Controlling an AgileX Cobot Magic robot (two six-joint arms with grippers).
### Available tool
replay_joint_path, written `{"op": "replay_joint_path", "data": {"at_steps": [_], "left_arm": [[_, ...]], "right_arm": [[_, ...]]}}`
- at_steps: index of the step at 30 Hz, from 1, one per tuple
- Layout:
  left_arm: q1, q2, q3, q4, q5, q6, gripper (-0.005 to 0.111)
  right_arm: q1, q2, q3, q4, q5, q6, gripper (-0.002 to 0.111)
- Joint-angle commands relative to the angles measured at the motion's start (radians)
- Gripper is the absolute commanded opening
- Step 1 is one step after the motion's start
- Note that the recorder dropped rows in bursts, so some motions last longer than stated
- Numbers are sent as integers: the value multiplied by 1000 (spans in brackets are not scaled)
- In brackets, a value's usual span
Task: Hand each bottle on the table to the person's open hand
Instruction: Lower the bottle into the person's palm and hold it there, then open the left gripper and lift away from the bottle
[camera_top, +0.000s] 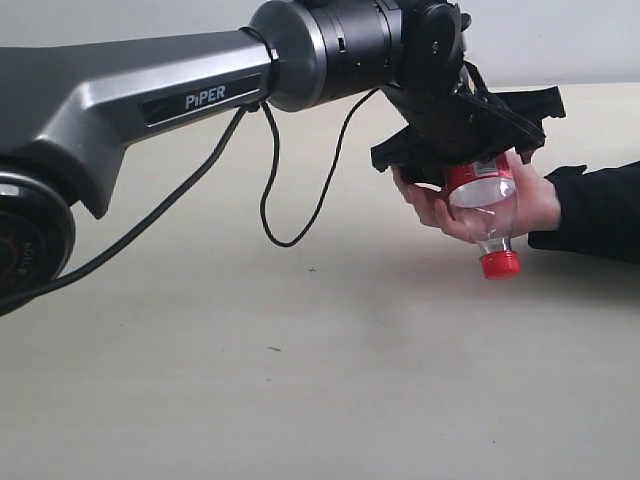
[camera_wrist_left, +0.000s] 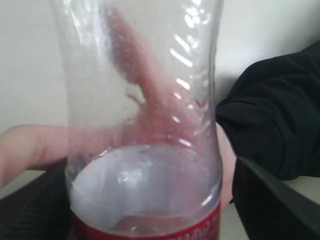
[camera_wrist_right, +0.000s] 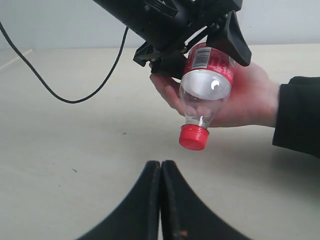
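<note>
A clear slim bottle (camera_top: 485, 205) with a red label and red cap (camera_top: 499, 264) hangs cap-down, tilted, over the person's open hand (camera_top: 537, 203). My left gripper (camera_top: 468, 150) is opening around its labelled end, one black finger on each side. The palm lies right under the bottle, seemingly touching it. In the left wrist view the bottle (camera_wrist_left: 145, 175) fills the frame, with the hand behind it. The right wrist view shows the same bottle (camera_wrist_right: 205, 85) and hand (camera_wrist_right: 250, 95) ahead of my right gripper (camera_wrist_right: 161, 165), which is shut and empty above the table (camera_top: 300, 380). The other bottles are out of view.
The left arm's long grey body (camera_top: 150, 100) spans the upper left, with a black cable (camera_top: 270, 190) looping down towards the tabletop. The person's black sleeve (camera_top: 600, 210) comes in from the right edge.
</note>
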Motion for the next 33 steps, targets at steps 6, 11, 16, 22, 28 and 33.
{"op": "replay_joint_path", "data": {"at_steps": [6,11,16,22,28,33], "left_arm": [[-1,-1,0,-1,-8,8,79],[-1,-12,-15,-1,-6,8,79],[1,-36,-15,1,-5,13,79],[3,-65,-15,12,22,37,79],[13,-101,-15,12,66,59,78],[39,-208,-15,20,82,91,75]], "right_arm": [[0,-3,5,1,-12,-2,0],[0,-3,5,1,-12,-2,0],[0,-3,5,1,-12,-2,0],[0,-3,5,1,-12,-2,0],[0,-3,5,1,-12,-2,0],[0,-3,5,1,-8,-2,0]]}}
